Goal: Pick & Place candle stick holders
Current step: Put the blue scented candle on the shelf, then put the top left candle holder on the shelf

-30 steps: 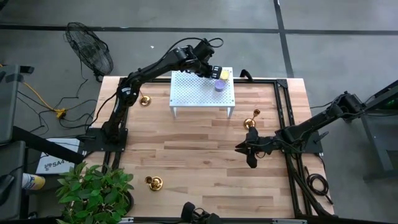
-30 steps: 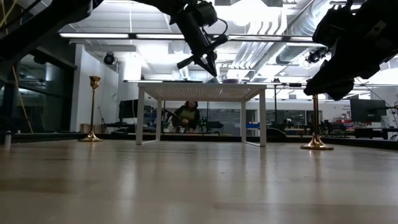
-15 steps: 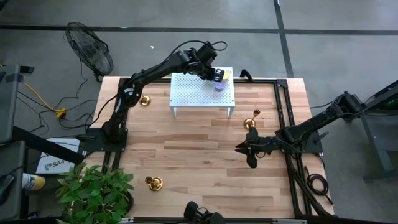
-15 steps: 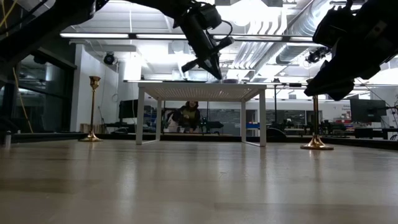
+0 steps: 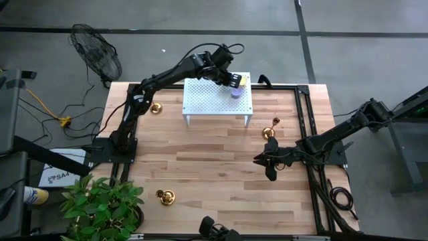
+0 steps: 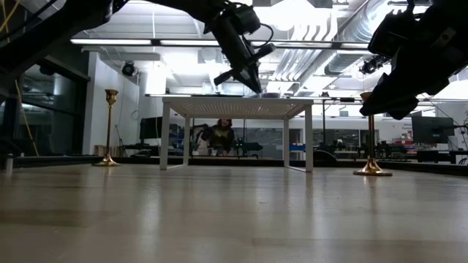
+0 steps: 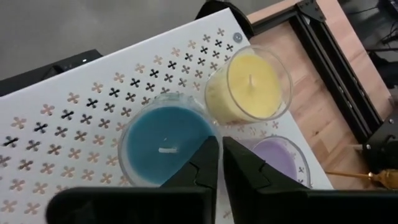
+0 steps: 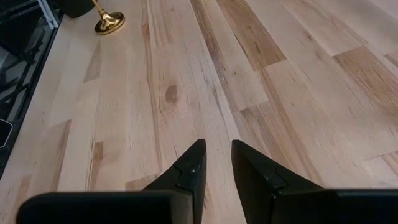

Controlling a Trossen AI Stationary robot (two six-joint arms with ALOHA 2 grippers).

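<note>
Your left end effector point(image 7: 221, 149), fingers nearly together and empty, hangs over the round blue candle point(image 7: 163, 144) on the white perforated stand point(image 5: 215, 97), your right end effector point(image 8: 217, 155) hovers narrowly parted above the wooden table point(image 5: 214, 167), and three shiny brass candle stick holders point(image 5: 269, 130) stand apart on it.

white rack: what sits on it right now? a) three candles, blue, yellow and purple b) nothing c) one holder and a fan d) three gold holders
a: the left wrist view shows the blue candle, yellow candle and purple candle on the white rack; in the high view the gold holders stand on the table.
</note>
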